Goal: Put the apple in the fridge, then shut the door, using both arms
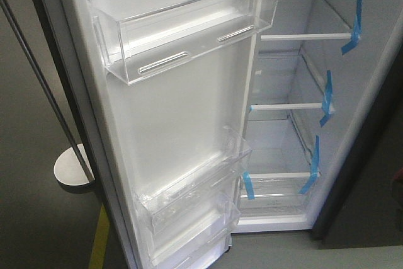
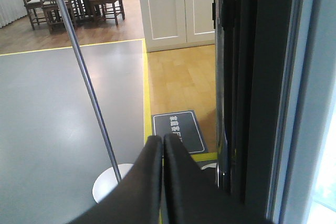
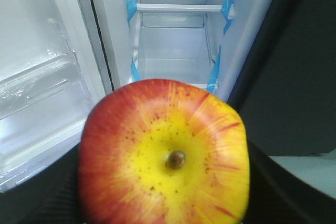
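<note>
Right wrist view alone shows apple (image 3: 164,156), front view door (image 1: 176,111) swung open

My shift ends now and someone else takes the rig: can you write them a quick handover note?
Left gripper: shut, empty, at the outer side of the door, near its handle.
Right gripper: shut on the apple, facing the open fridge.
The door stands open; the shelves in view are bare.
Done: apple in grasp.
Left: set the apple on a shelf, withdraw, close the door.
</note>
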{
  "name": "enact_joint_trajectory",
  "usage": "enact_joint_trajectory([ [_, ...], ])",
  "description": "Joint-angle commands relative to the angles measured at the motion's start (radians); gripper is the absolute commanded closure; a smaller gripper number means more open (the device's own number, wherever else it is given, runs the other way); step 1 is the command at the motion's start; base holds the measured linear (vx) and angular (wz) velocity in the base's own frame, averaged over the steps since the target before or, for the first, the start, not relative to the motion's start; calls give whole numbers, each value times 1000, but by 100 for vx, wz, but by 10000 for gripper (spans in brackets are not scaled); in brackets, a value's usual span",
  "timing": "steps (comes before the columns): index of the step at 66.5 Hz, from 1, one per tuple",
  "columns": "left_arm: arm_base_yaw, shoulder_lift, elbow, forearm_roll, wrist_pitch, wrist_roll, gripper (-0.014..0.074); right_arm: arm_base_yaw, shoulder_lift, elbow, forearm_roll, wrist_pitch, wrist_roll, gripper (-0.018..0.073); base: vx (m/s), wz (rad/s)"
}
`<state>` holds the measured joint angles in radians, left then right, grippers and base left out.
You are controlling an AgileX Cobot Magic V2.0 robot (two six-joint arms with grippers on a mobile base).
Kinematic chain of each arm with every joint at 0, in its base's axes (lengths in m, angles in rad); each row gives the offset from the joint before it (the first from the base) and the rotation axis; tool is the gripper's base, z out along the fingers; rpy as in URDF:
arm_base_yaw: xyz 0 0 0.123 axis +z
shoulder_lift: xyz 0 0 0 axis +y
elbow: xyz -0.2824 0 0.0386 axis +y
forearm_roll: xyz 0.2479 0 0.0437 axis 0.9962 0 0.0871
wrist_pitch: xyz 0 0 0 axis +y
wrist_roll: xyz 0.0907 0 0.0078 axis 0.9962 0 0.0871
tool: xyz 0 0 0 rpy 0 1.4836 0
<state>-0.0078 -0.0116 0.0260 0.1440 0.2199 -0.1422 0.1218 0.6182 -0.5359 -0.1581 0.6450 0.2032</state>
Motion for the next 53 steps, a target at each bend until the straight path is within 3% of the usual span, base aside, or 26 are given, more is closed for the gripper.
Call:
enact_joint_trajectory([
  [1,-6,-14,19,-5,-72,-4,602,1,6,-30,-15,-72,-13,406,0,0],
  [53,-6,-14,19,-5,-72,-4,602,1,6,-30,-15,-71,-13,406,0,0],
])
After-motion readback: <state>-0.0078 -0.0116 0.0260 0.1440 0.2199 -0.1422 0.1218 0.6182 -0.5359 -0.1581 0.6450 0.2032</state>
